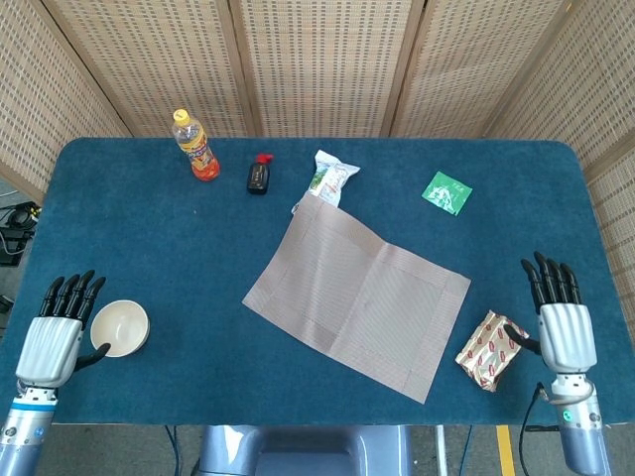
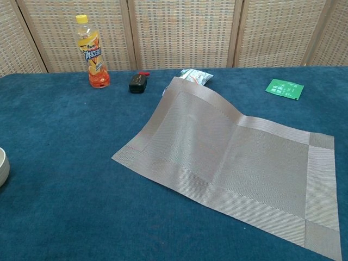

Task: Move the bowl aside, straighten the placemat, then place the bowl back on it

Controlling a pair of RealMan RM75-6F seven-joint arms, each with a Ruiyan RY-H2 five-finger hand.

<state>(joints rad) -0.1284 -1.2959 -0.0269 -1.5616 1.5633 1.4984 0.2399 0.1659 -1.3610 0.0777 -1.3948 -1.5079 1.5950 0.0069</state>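
Note:
The brown woven placemat (image 1: pixel 357 296) lies skewed across the middle of the blue table, its far corner lifted against a snack packet; it fills the middle and right of the chest view (image 2: pixel 228 157). The cream bowl (image 1: pixel 119 327) stands off the mat at the front left, and only its rim (image 2: pixel 2 166) shows in the chest view. My left hand (image 1: pixel 58 337) is beside the bowl with fingers extended, thumb near the rim, holding nothing. My right hand (image 1: pixel 563 322) is at the front right, fingers straight and apart, away from the mat.
An orange drink bottle (image 1: pixel 196 147), a black and red small device (image 1: pixel 258 176), a white snack packet (image 1: pixel 330 178) and a green packet (image 1: pixel 446 192) sit along the far side. A red patterned wrapper (image 1: pixel 488 349) lies just left of my right hand.

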